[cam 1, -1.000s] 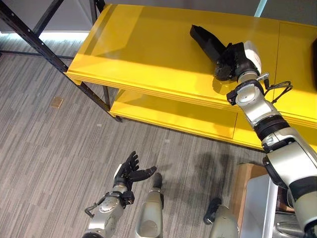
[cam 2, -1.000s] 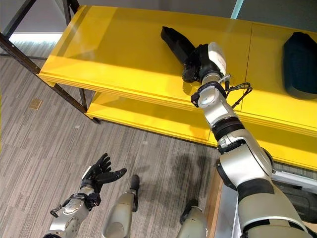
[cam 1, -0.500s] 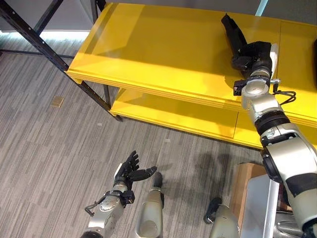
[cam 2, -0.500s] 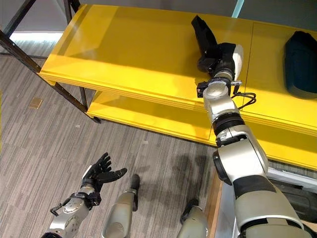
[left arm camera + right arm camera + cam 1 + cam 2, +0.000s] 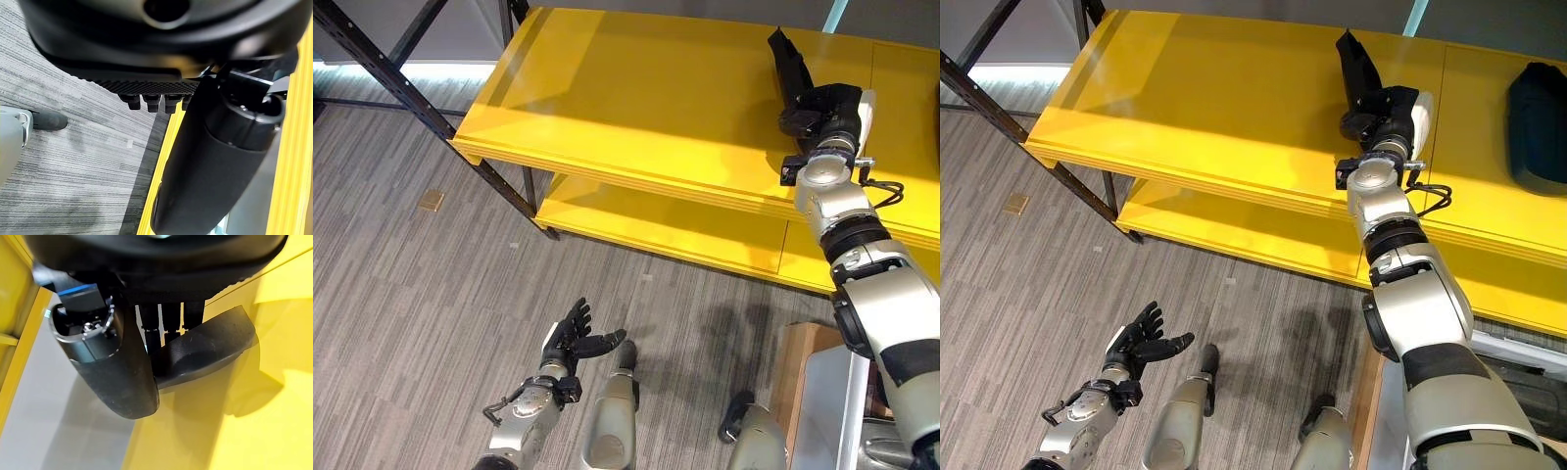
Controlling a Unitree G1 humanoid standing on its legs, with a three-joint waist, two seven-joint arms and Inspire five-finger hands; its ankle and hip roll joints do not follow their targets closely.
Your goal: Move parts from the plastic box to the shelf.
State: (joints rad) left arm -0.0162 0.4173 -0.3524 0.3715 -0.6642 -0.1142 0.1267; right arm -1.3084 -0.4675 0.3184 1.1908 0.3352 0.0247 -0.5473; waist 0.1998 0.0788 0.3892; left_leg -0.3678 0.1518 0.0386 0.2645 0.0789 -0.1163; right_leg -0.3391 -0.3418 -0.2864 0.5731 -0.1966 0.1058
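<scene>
Now, your left hand [image 5: 570,339] hangs low over the grey carpet [image 5: 401,304], fingers spread, holding nothing. Black frame legs [image 5: 460,147] stand at the yellow shelf [image 5: 626,88]'s left end. Your right hand [image 5: 1383,110] grips a black part [image 5: 1359,67] over the top deck; right wrist view shows the fingers wrapping it. Another dark part [image 5: 1538,113] is cut off at the right eye view's edge.

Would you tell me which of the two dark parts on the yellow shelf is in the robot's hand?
The long narrow black part, gripped by the right hand. The broader dark part lies apart at the shelf's right end, untouched.
</scene>
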